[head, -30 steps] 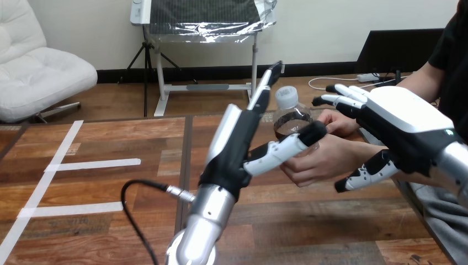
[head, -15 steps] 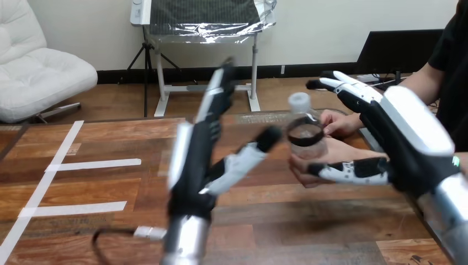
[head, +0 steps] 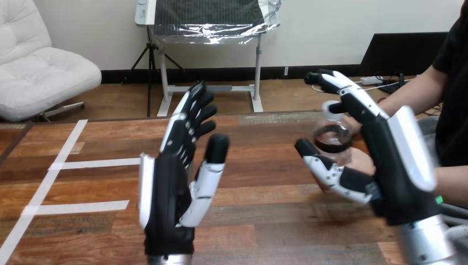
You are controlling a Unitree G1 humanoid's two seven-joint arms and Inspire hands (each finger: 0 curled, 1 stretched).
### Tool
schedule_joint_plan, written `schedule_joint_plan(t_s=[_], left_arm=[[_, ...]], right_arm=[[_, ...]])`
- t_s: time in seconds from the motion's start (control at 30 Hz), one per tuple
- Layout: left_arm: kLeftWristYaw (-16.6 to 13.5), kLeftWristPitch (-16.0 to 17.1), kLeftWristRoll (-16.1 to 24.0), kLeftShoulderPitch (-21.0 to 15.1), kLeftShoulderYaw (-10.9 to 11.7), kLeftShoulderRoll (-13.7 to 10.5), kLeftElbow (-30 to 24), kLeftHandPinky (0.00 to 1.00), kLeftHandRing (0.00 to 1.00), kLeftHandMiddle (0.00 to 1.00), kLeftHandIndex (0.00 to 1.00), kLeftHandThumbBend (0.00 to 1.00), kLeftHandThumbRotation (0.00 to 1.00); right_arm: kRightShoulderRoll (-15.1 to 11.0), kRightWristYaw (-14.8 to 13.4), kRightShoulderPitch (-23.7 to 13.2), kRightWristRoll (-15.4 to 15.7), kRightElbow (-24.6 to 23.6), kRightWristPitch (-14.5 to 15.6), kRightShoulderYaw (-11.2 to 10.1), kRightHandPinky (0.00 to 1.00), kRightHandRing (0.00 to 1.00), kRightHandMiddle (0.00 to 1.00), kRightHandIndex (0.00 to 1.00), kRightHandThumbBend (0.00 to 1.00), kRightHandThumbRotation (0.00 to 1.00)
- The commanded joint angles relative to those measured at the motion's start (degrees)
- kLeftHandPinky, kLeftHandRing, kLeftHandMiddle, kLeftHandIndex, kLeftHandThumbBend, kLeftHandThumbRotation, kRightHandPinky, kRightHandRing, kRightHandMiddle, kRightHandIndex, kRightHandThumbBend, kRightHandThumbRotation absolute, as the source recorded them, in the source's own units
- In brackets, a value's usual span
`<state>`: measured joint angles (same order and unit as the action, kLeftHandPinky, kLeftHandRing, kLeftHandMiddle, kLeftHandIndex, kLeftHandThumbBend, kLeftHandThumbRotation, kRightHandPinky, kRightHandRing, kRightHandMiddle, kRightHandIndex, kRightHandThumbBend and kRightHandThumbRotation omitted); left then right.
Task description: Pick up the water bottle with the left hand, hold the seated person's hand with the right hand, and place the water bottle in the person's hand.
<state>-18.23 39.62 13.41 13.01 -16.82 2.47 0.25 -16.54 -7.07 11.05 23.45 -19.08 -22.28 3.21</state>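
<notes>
The water bottle, clear with a black band and a white cap, stands upright in the person's hand at the right of the head view. My right hand is open just in front of that hand and hides most of it. Its fingers reach up past the cap and its thumb lies below the bottle. I cannot tell whether it touches the person's hand. My left hand is open and empty at centre left, fingers pointing up, well apart from the bottle.
White tape strips run across the wooden table at the left. The person's forearm comes in from the right edge, above my right hand.
My left hand has drawn back to the left, fingers spread. The bottle has moved right in the person's hand. My right hand has swung in front of it.
</notes>
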Motion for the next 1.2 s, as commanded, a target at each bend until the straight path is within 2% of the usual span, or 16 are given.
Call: schedule_joint_plan(t_s=[0.0,0.23,0.47,0.67,1.17], left_arm=[[-0.7,3.0,2.1,2.3,-0.7,2.5,-3.6,0.77,0.82,0.84,0.85,0.50,0.84],[-2.6,4.6,4.9,5.2,-0.7,2.5,-4.2,0.76,0.81,0.85,0.85,0.48,0.86],[-4.1,5.9,6.3,7.2,-0.8,2.5,-4.1,0.74,0.81,0.84,0.85,0.45,0.86],[-5.3,6.3,7.1,8.5,-1.1,2.7,-4.3,0.73,0.80,0.84,0.84,0.43,0.87],[-7.9,6.4,9.0,10.9,-1.7,2.3,-4.4,0.70,0.78,0.83,0.83,0.38,0.87]], right_arm=[[3.3,-3.1,-0.6,0.1,1.8,-3.5,1.0,0.73,0.86,0.91,0.85,0.22,0.00],[5.1,-4.3,-0.2,0.9,4.3,-7.0,2.3,0.72,0.86,0.89,0.83,0.17,0.00],[5.5,-2.5,-0.1,-2.5,7.3,-10.2,3.7,0.72,0.86,0.88,0.82,0.15,0.00],[5.9,-1.0,0.7,-4.2,8.0,-10.5,4.3,0.74,0.86,0.89,0.84,0.14,0.00],[6.7,0.2,1.6,-5.9,8.6,-11.1,5.4,0.74,0.86,0.90,0.85,0.14,0.00]])
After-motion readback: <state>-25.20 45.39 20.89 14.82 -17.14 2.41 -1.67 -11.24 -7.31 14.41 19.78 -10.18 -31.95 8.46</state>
